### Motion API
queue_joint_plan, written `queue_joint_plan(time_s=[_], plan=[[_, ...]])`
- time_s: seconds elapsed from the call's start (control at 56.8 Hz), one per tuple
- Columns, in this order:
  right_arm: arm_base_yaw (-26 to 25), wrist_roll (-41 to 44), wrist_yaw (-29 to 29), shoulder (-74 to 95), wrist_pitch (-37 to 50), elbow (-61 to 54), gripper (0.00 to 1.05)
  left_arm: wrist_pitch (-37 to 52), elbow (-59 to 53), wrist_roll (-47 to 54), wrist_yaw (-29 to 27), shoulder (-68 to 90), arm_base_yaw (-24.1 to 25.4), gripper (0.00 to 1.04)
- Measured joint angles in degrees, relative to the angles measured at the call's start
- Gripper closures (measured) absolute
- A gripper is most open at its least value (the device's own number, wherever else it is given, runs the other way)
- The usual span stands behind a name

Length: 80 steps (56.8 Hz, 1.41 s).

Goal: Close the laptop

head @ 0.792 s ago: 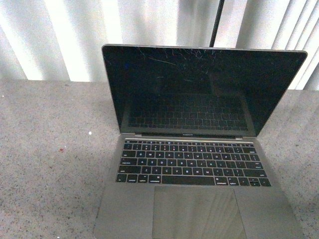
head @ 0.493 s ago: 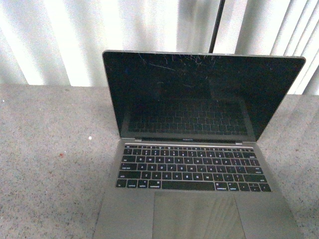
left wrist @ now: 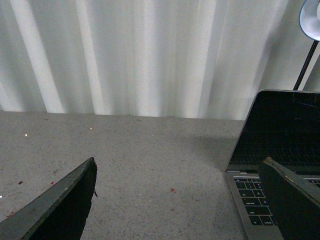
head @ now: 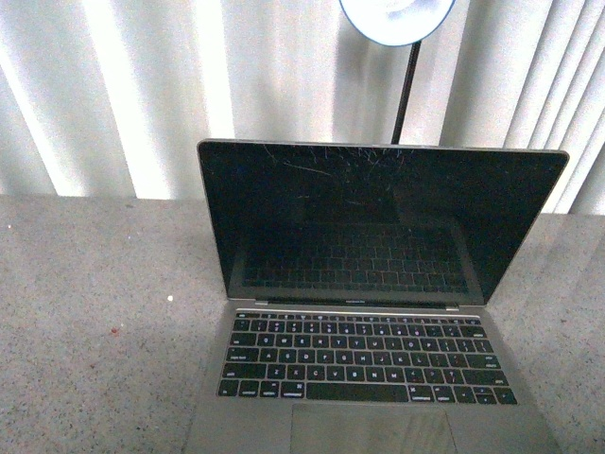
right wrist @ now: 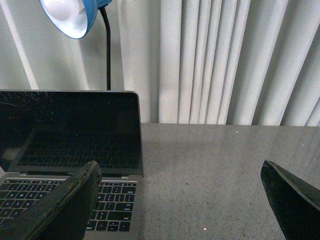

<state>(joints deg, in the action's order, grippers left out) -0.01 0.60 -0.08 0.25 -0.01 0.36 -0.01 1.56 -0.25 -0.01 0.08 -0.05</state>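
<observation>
See thin silver-grey metal laptop (head: pixel 364 284) at 6 o'clock on speckled grey worktop (head: pixel 95 303), lower in frame than 0.8 s ago, lid still upright. Read left end effector (left wrist: pixel 179 167) and right end effector (right wrist: pixel 180 170) spread wide, empty. Closing not begun.

**Operator:** Where can an end effector pass?

**Technician:** Open counter (head: pixel 95 312) lies left and right of the laptop (head: pixel 378 255). Its lid stands upright.

**Operator:** Obstructions?

**Technician:** The lamp (head: pixel 397 19) head hangs above the lid's top edge, and its stalk rises behind the screen. The pleated curtain (head: pixel 123 85) closes off the counter's rear.
</observation>
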Motion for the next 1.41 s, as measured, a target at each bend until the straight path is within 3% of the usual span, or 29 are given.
queue_joint_plan(time_s=[0.035,0.07,0.123,0.229,0.335,0.528,0.651,0.722,0.986,1.162,1.268,1.408], plan=[[0.5,-0.8,1.6,0.8,-1.3,0.4,0.07,0.0,0.0,0.0,0.0,0.0,0.0,0.07],[2.5,-5.2,8.7,5.9,-8.8,4.2,0.07,-1.7,0.9,-4.2,-8.4,3.3,-2.4,0.07],[3.3,-7.0,12.0,14.3,-8.9,7.4,0.07,2.8,2.2,-9.0,-12.3,10.2,-3.1,0.07],[2.7,-2.5,7.4,30.5,2.6,13.7,0.07,20.7,8.6,-11.0,-4.7,28.5,-3.2,0.07],[1.1,8.7,1.6,49.2,14.5,23.5,0.07,36.9,22.2,-6.8,1.6,50.2,-6.7,0.07],[1.0,19.1,-4.6,67.5,23.3,32.5,0.07,39.8,36.0,1.6,2.4,71.8,-14.0,0.07],[2.6,25.6,-9.7,73.4,23.8,37.3,0.08,39.2,43.1,5.9,1.2,79.7,-17.1,0.07],[3.3,28.1,-9.8,76.4,23.4,40.7,0.19,38.4,45.9,8.3,0.6,83.1,-18.2,0.07],[3.7,34.4,-18.1,83.6,17.5,50.2,0.67,28.8,55.2,20.1,-4.5,94.1,-20.0,0.53],[5.5,38.3,-19.8,86.0,13.1,53.1,0.99,26.0,60.2,26.4,-6.3,97.0,-20.8,0.83],[5.8,39.2,-20.5,87.6,11.6,54.6,1.02,23.7,62.7,28.9,-6.0,98.2,-21.7,1.02],[6.0,40.2,-20.5,89.4,9.5,56.4,1.02,20.2,64.3,31.7,-5.4,99.8,-22.8,1.01]])
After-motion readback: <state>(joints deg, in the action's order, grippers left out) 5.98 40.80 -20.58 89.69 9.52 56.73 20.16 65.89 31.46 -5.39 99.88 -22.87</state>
